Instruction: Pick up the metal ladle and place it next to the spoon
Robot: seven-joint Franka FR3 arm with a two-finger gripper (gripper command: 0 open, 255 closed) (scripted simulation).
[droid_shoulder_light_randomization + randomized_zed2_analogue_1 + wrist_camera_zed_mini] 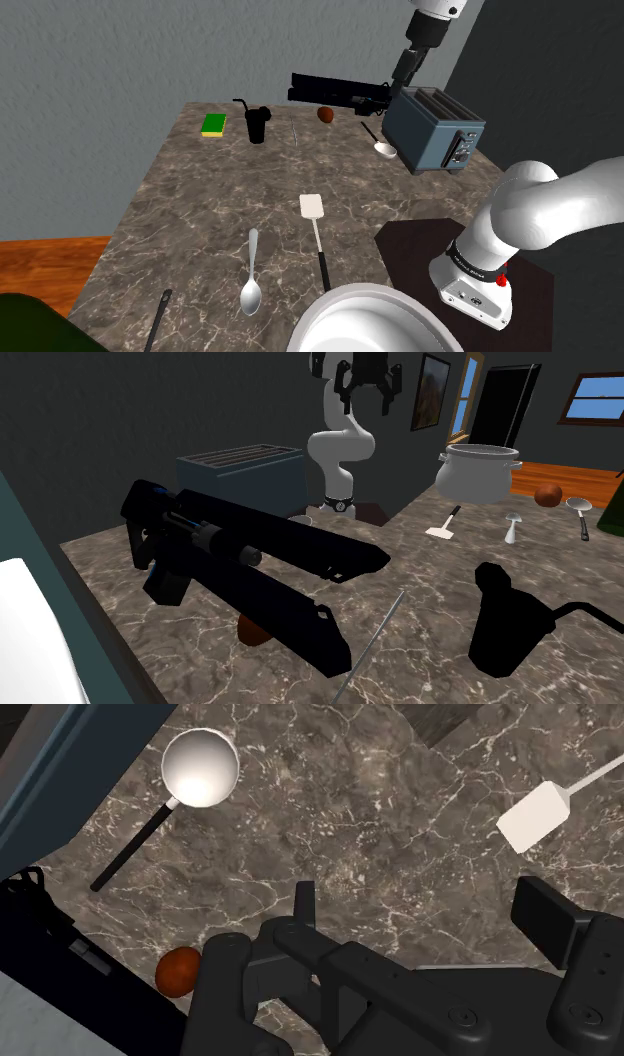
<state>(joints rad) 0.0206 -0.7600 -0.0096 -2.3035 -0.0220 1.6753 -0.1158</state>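
- One gripper (pixel 422 904), all black, hangs high over the dark marbled counter (pixel 200 230). Its two fingers (pixel 304 909) stand wide apart, with only bare stone between them and nothing in their grasp.
- One ladle (pixel 200 767), with a pale round bowl and a thin dark handle, lies flat on the counter. It is below the gripper and off to one finger's side, untouched.
- One blue-grey toaster (pixel 435 130) with two slots stands just beside the ladle's bowl, on the shoulder view's right.
- One brown egg-shaped thing (pixel 178 972) lies near the end of the ladle's handle.
- One long black object (pixel 335 93) lies along the counter's far edge, just beside the brown thing.
- One spatula (pixel 311 207), with a white blade and a black handle, lies mid-counter, apart from the ladle.
- One grey spoon (pixel 250 285) lies near the spatula on the shoulder view's left, bowl toward the near edge. It is well apart from the ladle.
- At the far end stand one black cup (pixel 257 126) with a straw and one green sponge (pixel 213 124). One thin grey rod (pixel 294 131) lies between the cup and the brown thing.
- One white pot (pixel 478 472) sits at the near edge, by the end of the spatula's handle.
- One more dark-handled utensil (pixel 158 318) lies at the shoulder view's lower left, near the spoon.
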